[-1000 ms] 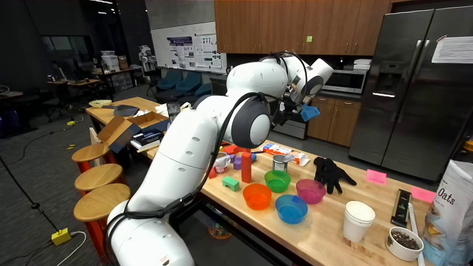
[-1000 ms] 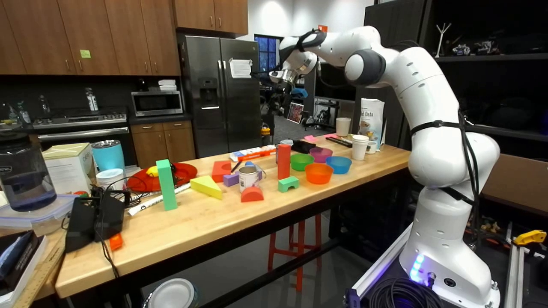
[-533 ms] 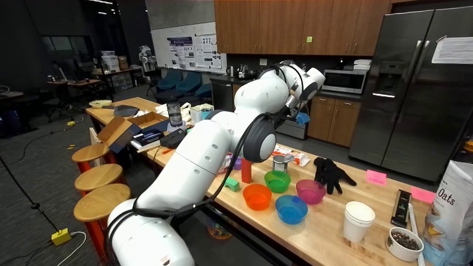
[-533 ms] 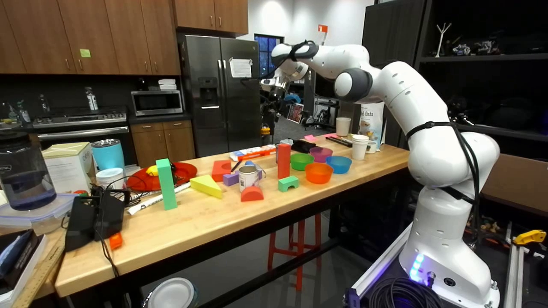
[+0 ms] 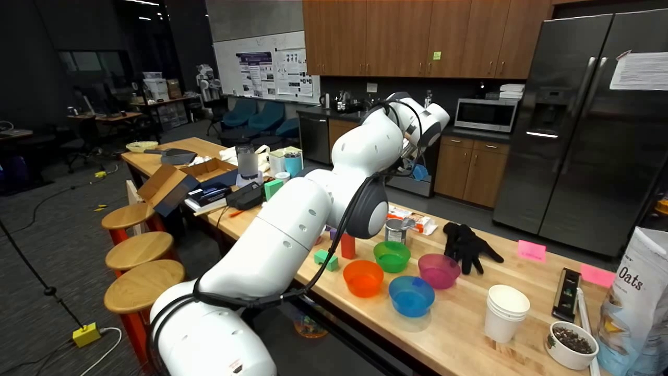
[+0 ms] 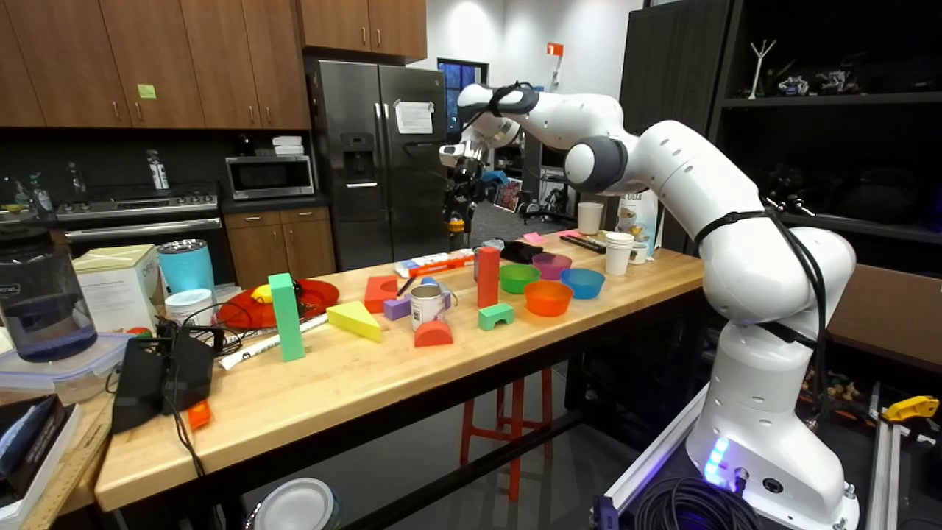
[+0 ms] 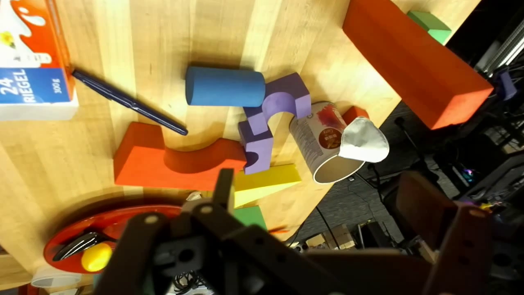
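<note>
Poised over the table (image 7: 155, 32) with gripper (image 7: 323, 190) spread wide and empty; best lowered slowly, clear of the open can (image 7: 315, 137) and, to its right, the tall red block (image 7: 413, 61).

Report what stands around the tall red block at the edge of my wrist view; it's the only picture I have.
Observer: In both exterior views, an orange bowl, a green bowl, a pink bowl and a blue bowl stand grouped near the tall red block.
Operator: Identify the green piece half hidden behind that block.
Observer: It is an arch, standing with its opening down.
Operator: I see one can. Look for another.
Observer: In an exterior view, a second can stands by the green bowl.
</note>
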`<action>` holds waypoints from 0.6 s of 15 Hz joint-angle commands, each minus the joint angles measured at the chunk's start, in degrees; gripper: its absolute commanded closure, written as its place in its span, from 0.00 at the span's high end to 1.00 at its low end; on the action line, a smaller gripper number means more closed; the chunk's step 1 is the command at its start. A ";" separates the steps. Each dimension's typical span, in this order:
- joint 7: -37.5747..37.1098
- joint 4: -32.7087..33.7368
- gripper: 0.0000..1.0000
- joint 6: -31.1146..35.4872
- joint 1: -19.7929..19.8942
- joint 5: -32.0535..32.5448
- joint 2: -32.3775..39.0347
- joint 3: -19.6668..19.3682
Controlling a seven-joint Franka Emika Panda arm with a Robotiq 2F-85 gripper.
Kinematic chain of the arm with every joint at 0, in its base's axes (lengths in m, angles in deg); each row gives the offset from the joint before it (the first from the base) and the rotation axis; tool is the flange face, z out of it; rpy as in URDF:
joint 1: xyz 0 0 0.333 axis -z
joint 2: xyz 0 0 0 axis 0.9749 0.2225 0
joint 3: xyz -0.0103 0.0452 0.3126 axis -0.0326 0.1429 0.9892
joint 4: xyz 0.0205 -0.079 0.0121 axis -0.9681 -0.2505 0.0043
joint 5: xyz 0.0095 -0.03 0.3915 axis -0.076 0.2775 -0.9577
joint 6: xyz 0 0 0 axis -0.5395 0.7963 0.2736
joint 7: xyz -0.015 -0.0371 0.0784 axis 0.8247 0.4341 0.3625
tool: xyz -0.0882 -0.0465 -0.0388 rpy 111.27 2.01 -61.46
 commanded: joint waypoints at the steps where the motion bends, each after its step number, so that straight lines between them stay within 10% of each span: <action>1: -2.47 3.41 1.00 -0.99 -0.39 0.03 0.82 -0.01; 9: -9.81 2.02 1.00 -0.53 -1.22 -0.08 -5.31 -0.36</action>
